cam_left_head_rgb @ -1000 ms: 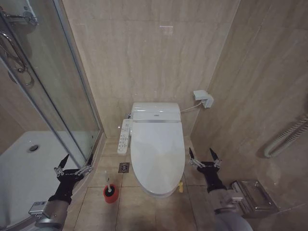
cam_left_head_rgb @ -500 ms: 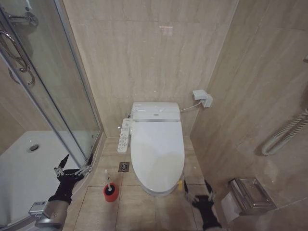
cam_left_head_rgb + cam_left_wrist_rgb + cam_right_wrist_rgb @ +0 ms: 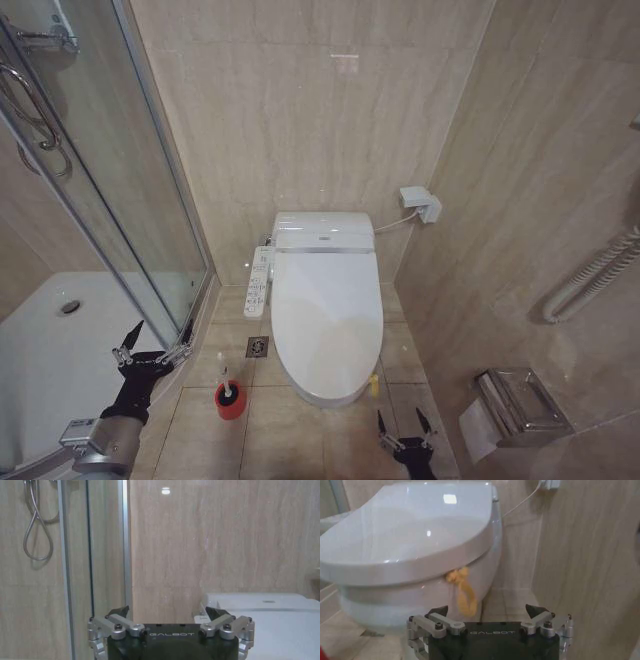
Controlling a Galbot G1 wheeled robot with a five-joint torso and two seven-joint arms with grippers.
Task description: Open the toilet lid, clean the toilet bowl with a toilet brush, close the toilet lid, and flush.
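Looking down from the head view, the toilet lid [image 3: 327, 315] is lying shut over the bowl, so nothing of the task is showing as done: opening, brushing, closing again and flushing are all, by my reading, still to come. The right gripper [image 3: 405, 432] is hanging low with its fingers spread and empty, the lid's front edge sitting just ahead of it and slightly toward its left. The left gripper [image 3: 150, 347] is waiting beside the shower glass [image 3: 150, 200], also spread and holding nothing; the toilet brush [image 3: 226, 378] is standing in its red holder [image 3: 230, 401] just off that gripper's right, near but apart from it. In the left wrist view, the left gripper [image 3: 170, 618] is showing both fingers splayed, with the lid [image 3: 280, 630] lying ahead to its right. In the right wrist view, the right gripper [image 3: 487, 617] is pointing, parted and free, at the lid's [image 3: 415, 532] front rim, a yellow tie [image 3: 462, 592] dangling directly ahead of the fingertips.
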